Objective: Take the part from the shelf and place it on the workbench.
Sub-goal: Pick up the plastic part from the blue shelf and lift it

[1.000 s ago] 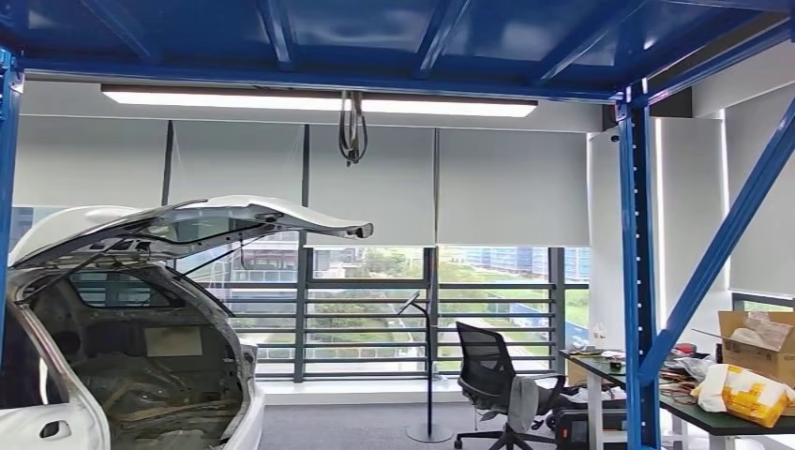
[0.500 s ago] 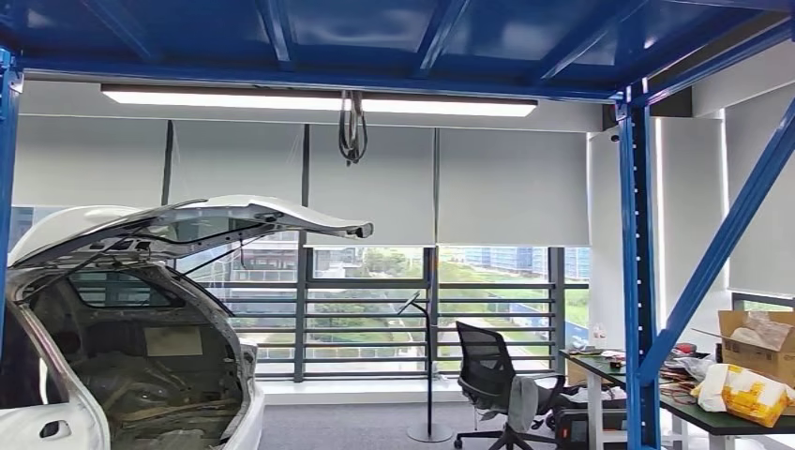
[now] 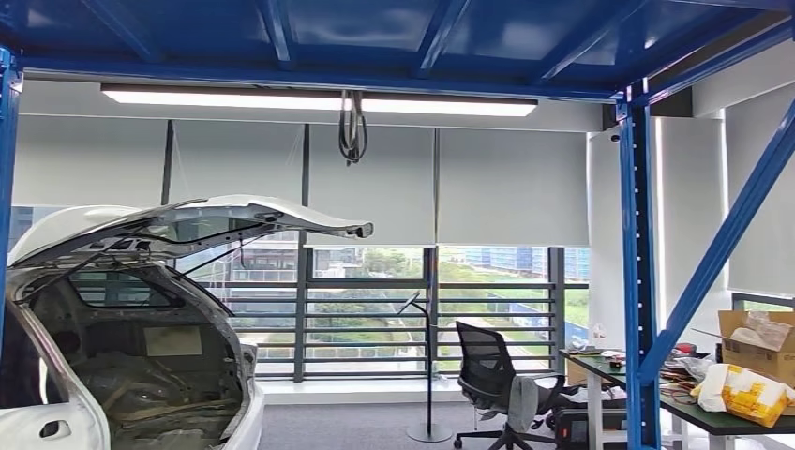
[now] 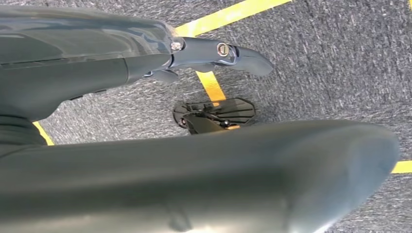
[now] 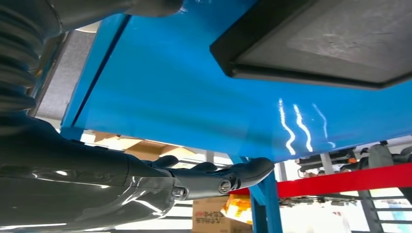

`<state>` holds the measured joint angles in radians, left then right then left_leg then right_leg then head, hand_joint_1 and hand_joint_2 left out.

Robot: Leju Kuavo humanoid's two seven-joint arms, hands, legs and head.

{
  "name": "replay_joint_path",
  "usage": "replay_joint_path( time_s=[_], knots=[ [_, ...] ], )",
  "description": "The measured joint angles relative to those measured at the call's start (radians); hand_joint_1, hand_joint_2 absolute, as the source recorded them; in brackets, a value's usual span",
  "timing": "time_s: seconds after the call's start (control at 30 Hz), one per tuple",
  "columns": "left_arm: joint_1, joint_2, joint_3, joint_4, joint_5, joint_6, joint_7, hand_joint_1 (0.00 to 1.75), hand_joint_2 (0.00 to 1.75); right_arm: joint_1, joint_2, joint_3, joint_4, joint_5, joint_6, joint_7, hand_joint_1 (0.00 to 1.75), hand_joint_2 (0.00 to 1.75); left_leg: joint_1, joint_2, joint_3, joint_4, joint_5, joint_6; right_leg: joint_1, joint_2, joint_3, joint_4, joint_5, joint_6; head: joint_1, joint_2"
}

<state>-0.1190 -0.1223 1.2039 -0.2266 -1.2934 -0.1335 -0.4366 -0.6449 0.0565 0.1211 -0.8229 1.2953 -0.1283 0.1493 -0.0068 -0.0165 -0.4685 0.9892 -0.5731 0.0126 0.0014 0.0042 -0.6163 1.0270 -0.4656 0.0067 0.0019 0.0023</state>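
Part, dark flat panel with a raised rim (image 5: 311, 43): seen in the right wrist view, lying against the glossy blue metal shelf deck (image 5: 170, 87), well beyond the right hand's fingertips and off to their side. No contact between part and hand; the part is not gripped.

Right hand (image 5: 160, 177): released, nothing held. Its dark fingers (image 5: 243, 172) are stretched out nearly straight, close alongside the blue deck near its edge; whether they touch the deck cannot be told. A blue upright post (image 5: 265, 204) of the shelf is seen just past the fingertips. Farther out beyond the fingertips, a red horizontal beam (image 5: 340, 180) and a brown cardboard box (image 5: 214, 216) are seen, both well apart from the hand.

Left hand (image 4: 121, 73): released as well, nothing held. It is hung over grey carpet floor (image 4: 340, 63), fingers extended and apart from the thick grey thumb (image 4: 291, 184). Yellow tape lines (image 4: 228, 14) on the carpet are seen crossing beneath the fingers.

Head view: a white car body with its rear hatch raised (image 3: 141, 309) and a black office chair (image 3: 492, 380) are shown under a blue steel frame (image 3: 637, 281).
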Motion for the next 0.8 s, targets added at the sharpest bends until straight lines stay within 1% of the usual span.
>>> replay_joint_path(
  time_s=[0.53, 0.8],
  knots=[
    [-0.002, -0.005, 0.0, 0.0, 0.006, -0.004, 0.007, 0.0, 0.0, -0.059, 0.016, 0.001, 0.141, 0.057, -0.018, 0.015, 0.0, 1.75, 0.0, 0.0, 0.0, 0.0, 0.0, 0.0, 0.0, 0.0, 0.0, 0.0, 0.0, 0.0, 0.0, 0.0],
    [-0.003, -0.012, 0.0, 0.003, 0.015, -0.005, 0.01, 0.0, 0.0, -0.099, 0.051, 0.013, 0.214, 0.101, -0.031, 0.02, 0.0, 1.75, 0.0, 0.0, 0.0, 0.0, 0.0, 0.0, 0.0, 0.0, 0.0, 0.0, 0.0, 0.0, 0.0, 0.0]
  ],
)
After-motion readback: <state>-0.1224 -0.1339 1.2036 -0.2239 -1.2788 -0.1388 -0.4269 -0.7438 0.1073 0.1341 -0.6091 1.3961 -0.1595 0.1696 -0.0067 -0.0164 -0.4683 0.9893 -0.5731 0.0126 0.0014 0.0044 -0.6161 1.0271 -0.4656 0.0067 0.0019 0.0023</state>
